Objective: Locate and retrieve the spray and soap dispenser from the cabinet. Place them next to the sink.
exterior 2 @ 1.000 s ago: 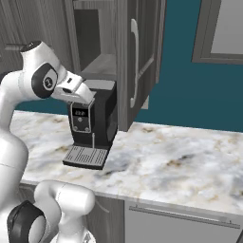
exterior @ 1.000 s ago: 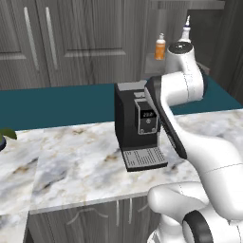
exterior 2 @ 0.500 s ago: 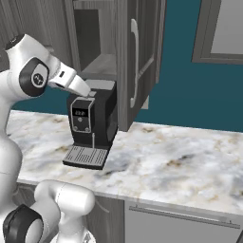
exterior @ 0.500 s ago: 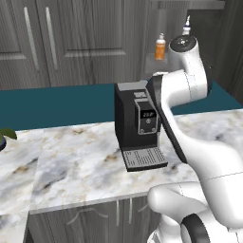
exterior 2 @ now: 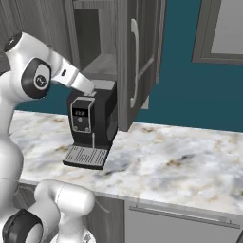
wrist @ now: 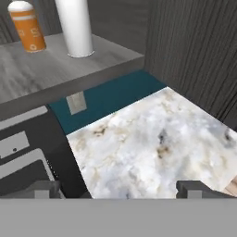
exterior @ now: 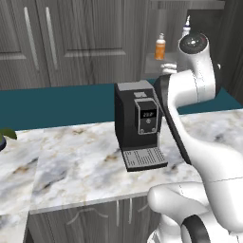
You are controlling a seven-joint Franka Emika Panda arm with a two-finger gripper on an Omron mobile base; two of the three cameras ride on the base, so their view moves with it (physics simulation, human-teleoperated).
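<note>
Up on shelf: spray, soap dispenser, about level with hand.

Soap dispenser and spray side by side on the open shelf of the cabinet, dispenser to the left, spray to the right, near but apart. Coffee machine on the desk, below the shelf and against the back wall. End effector raised above the desk, right of the coffee machine, before the shelf.
</note>
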